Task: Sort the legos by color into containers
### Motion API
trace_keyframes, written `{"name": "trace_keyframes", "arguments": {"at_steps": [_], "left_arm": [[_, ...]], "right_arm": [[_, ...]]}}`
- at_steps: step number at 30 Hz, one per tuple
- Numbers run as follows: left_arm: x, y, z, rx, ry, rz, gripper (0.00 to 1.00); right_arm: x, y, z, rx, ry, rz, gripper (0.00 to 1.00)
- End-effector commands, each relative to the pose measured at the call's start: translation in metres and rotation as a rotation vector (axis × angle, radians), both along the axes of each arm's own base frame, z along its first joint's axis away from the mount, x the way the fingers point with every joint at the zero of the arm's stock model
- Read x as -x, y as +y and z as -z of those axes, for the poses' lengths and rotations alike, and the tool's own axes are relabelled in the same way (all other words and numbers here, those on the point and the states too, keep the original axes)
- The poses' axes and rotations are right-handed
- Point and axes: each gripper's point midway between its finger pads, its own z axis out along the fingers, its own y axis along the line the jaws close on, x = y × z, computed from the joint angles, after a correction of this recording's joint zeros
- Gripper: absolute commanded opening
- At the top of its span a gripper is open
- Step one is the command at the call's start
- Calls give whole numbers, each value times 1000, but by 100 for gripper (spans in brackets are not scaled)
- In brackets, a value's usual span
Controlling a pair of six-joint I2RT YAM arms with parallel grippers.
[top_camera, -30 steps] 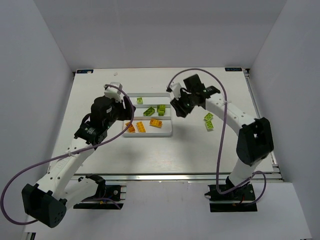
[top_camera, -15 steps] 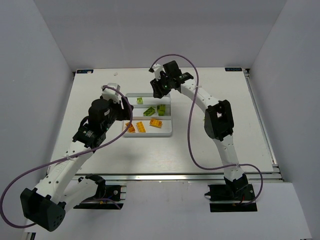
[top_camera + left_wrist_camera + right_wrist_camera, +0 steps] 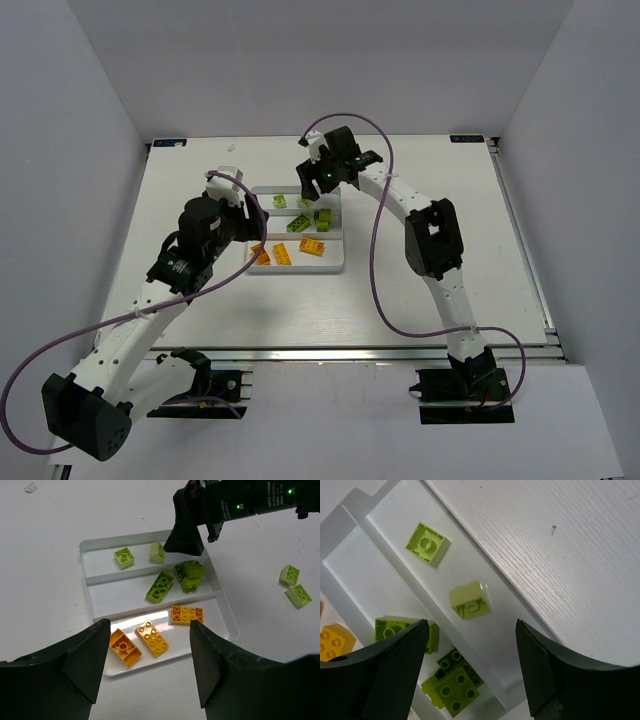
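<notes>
Legos (image 3: 311, 246) sit in the tray (image 3: 335, 258) at mid-frame of the top view, green ones in the two upper compartments and orange in the lowest. We see the left gripper (image 3: 250, 225) over the tray's left end and the right gripper (image 3: 313, 186) over its upper right corner. From up here we cannot tell how either pair of jaws stands.

In the left wrist view, the left gripper (image 3: 149, 625) has its jaws spread wide with nothing between them. Its fingers (image 3: 82, 665) rise from the bottom edge on either side of the tray (image 3: 115, 592). Three orange legos (image 3: 186, 614) lie in the nearest compartment. A long green one (image 3: 160, 586) and a small green heap lie in the middle one. Two more green legos (one tipped on its side) lie in the farthest. The right gripper (image 3: 186, 532) hangs at the upper edge over that farthest compartment. Two green legos (image 3: 290, 574) lie on the table (image 3: 50, 555) at right, well apart from the tray.

In the right wrist view, the right gripper (image 3: 471, 622) also has wide, empty jaws. The tipped lego (image 3: 470, 601) shows between its fingers, lying in the outer compartment near a square green one (image 3: 427, 543).
</notes>
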Motion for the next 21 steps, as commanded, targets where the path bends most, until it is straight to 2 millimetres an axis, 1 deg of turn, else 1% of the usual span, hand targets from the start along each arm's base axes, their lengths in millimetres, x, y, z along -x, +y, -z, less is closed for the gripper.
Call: {"name": "trace_keyframes", "arguments": {"at_steps": [1, 2, 3, 4, 5, 6, 7, 8, 9, 10, 11, 12, 13, 14, 15, 16, 17, 18, 20, 21], "left_arm": [[1, -7, -8, 19, -23, 40, 74], [2, -8, -8, 20, -21, 46, 74], [3, -9, -10, 25, -26, 56, 74], [4, -12, -11, 31, -28, 71, 74], [4, -13, -13, 33, -30, 77, 73], [5, -13, -13, 32, -28, 82, 72], [8, -19, -14, 42, -25, 118, 72], [9, -21, -15, 48, -25, 128, 71], [10, -22, -17, 54, -29, 137, 70], [10, -23, -18, 58, -34, 143, 70], [12, -26, -19, 64, -33, 160, 70], [12, -27, -20, 68, -35, 164, 70], [13, -28, -22, 72, -40, 170, 70], [14, -30, -21, 76, -36, 180, 70], [14, -30, -23, 78, -40, 182, 70], [15, -30, -24, 81, -42, 186, 70], [15, -30, -24, 81, -42, 186, 71], [16, -31, -24, 83, -43, 190, 71], [17, -30, -26, 84, -46, 190, 72], [17, -31, -25, 85, -44, 191, 72]], "right_arm": [[-3, -5, -49, -54, -68, 30, 74], [2, -9, -58, -58, -75, 37, 72], [0, -20, -70, -70, -95, 61, 69], [20, -34, -83, -73, -90, 76, 59], [28, -43, -90, -78, -105, 88, 51], [25, -62, -97, -74, -142, 135, 43], [47, -81, -100, -65, -133, 154, 31], [55, -92, -100, -60, -130, 170, 26], [62, -118, -108, -50, -119, 205, 22], [71, -130, -98, -24, -81, 214, 20], [79, -147, -83, 13, -33, 236, 20], [80, -168, -75, 47, -4, 278, 22], [93, -180, -69, 80, 37, 283, 31], [100, -200, -52, 113, 70, 304, 42], [100, -218, -45, 136, 82, 343, 59], [105, -223, -43, 147, 81, 343, 87], [104, -234, -40, 158, 76, 356, 89], [105, -246, -31, 194, 78, 376, 89], [100, -258, -20, 217, 92, 393, 89], [94, -264, -20, 233, 86, 398, 89]]}}
